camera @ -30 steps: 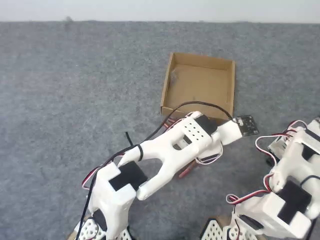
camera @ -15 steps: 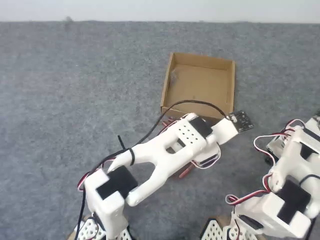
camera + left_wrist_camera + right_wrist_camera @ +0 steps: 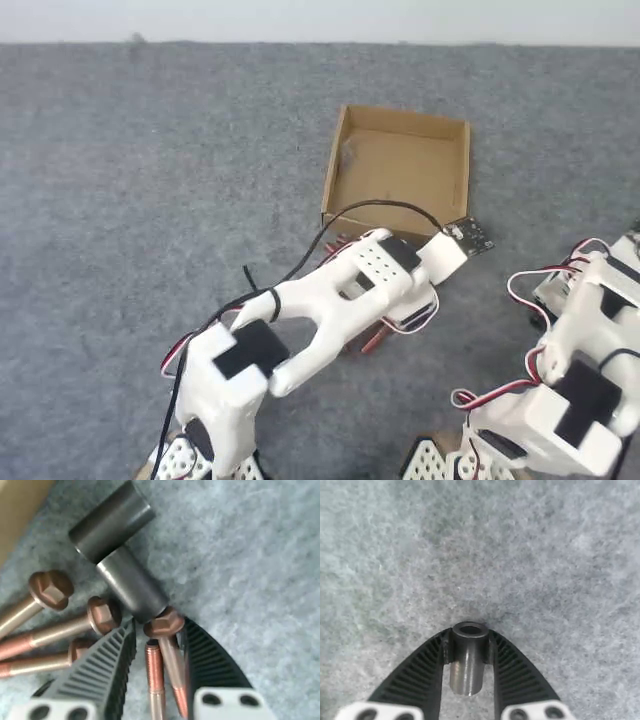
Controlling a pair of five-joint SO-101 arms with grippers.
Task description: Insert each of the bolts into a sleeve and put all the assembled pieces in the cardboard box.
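The copper bolt (image 3: 165, 626), hex-headed and part-threaded, is lying among other bolts (image 3: 102, 614) near the middle of the worktop (image 3: 150, 150), just on the near side of the cardboard box (image 3: 335, 165), its head touching a dark loose sleeve (image 3: 132, 587). The left claw (image 3: 156, 626) is straddling it at a narrow gap with a second shaft (image 3: 155, 680) also between the jaws, so closing is risking a two-bolt pinch. The right claw (image 3: 468, 635) is clamping a hollow dark sleeve (image 3: 467, 665).

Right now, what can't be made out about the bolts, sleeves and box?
High view: a few bolt ends show past the left arm, which covers the rest, so no count.
Left wrist view: three bolts run off the edge, lengths unknown.
Right wrist view: whether the sleeve in the right gripper touches the carpet.
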